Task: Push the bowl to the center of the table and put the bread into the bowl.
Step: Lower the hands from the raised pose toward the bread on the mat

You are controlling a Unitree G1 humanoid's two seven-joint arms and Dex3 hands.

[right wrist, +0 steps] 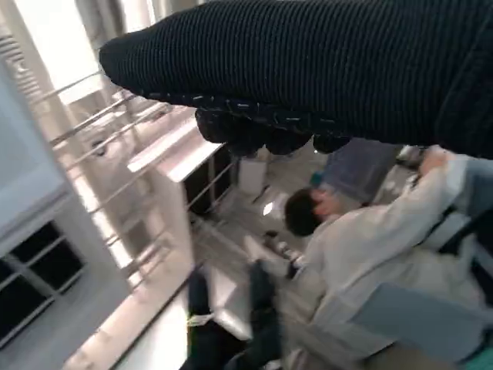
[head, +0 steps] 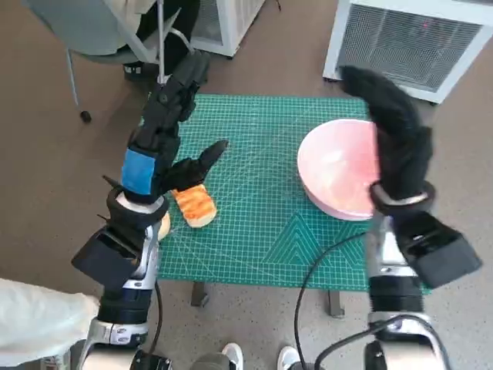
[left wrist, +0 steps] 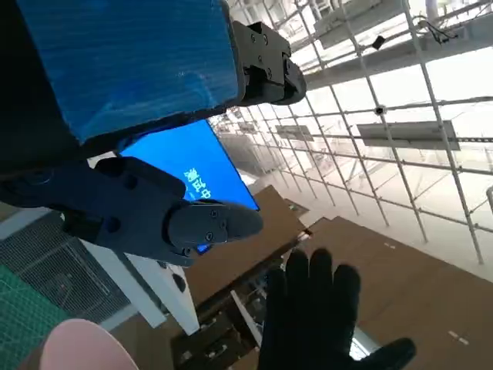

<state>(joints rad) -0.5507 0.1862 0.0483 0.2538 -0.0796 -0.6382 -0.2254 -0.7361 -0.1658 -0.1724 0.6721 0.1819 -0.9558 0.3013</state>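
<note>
Head view: green cutting mat (head: 262, 231) covers the table. Pink bowl (head: 339, 173) sits at about 3 o'clock on the mat, near the right edge, upright. Nothing visible inside it; its right part is hidden behind the right hand.

Bread (head: 195, 205), a toasted orange-brown slice, lies flat on the mat at about 8 o'clock, well apart from the bowl. A second pale round item (head: 163, 224) shows just beside the left wrist at the mat's left edge, mostly hidden; cannot tell what it is.

Left hand (head: 162, 135) with blue tape is raised above the mat's left side, fingers stretched toward 12 o'clock, thumb (head: 206, 158) sticking out toward 2 o'clock over the bread. Fingers apart, holding nothing. Left wrist view agrees: black fingers (left wrist: 181, 223) spread with nothing between them; the bowl's pink rim (left wrist: 85, 347) and the gloved hand (left wrist: 320, 316) show in the lower part of that frame.

Right hand (head: 393, 131) in the black glove is over the bowl's right rim at 3 o'clock, fingers straight and together, pointing to about 11 o'clock, holding nothing. Contact with the rim cannot be told. Right wrist view shows the glove (right wrist: 323, 69) as a dark band, and a person in a pale top (right wrist: 370, 247) beyond.

White slatted unit (head: 408, 38) stands on the floor at 1 o'clock. Chair legs (head: 73, 81) at 11 o'clock.
</note>
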